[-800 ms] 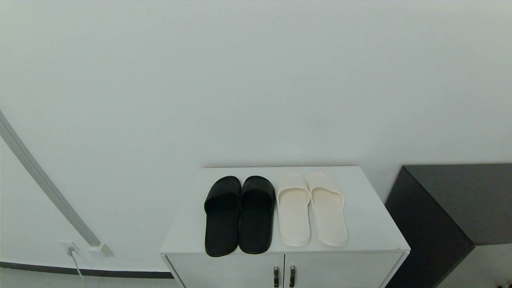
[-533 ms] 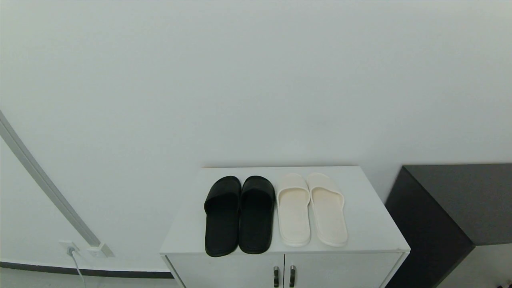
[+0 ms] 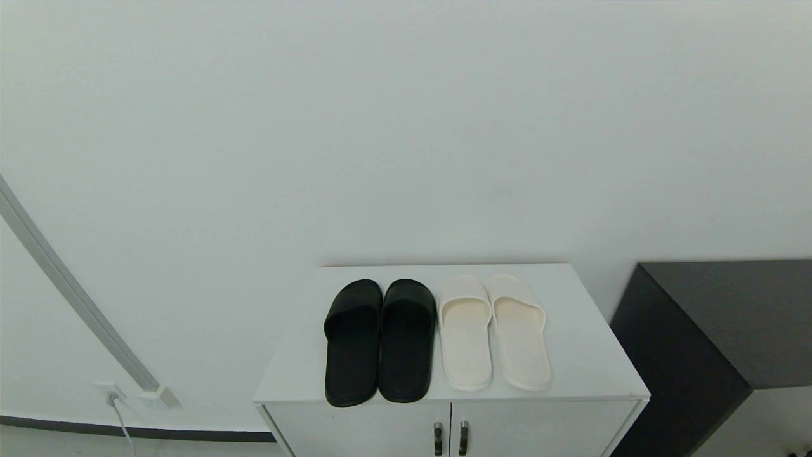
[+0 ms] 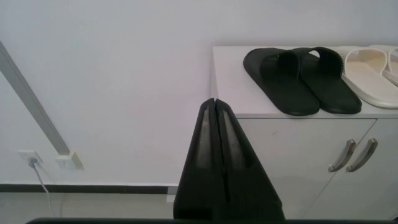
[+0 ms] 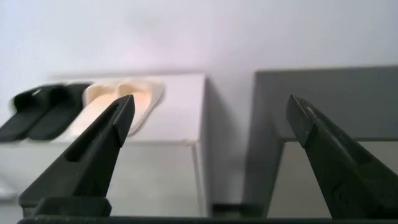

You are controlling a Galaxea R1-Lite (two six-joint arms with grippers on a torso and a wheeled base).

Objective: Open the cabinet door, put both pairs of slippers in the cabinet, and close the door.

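A pair of black slippers (image 3: 379, 341) and a pair of white slippers (image 3: 495, 331) lie side by side on top of the white cabinet (image 3: 590, 355), toes toward the wall. Both cabinet doors are closed, with two metal handles (image 3: 450, 438) at the middle seam. My left gripper (image 4: 214, 106) is shut with nothing in it, off to the cabinet's left and short of it; the black slippers (image 4: 301, 78) and door handles (image 4: 353, 154) lie beyond it. My right gripper (image 5: 208, 112) is open and empty, facing the cabinet's right corner (image 5: 186, 140) with the white slippers (image 5: 121, 102) on top.
A dark grey cabinet (image 3: 710, 336) stands close to the right of the white one. The white wall is right behind. A grey conduit (image 3: 70, 285) runs diagonally down the wall to a socket (image 3: 111, 395) with a cable, left of the cabinet.
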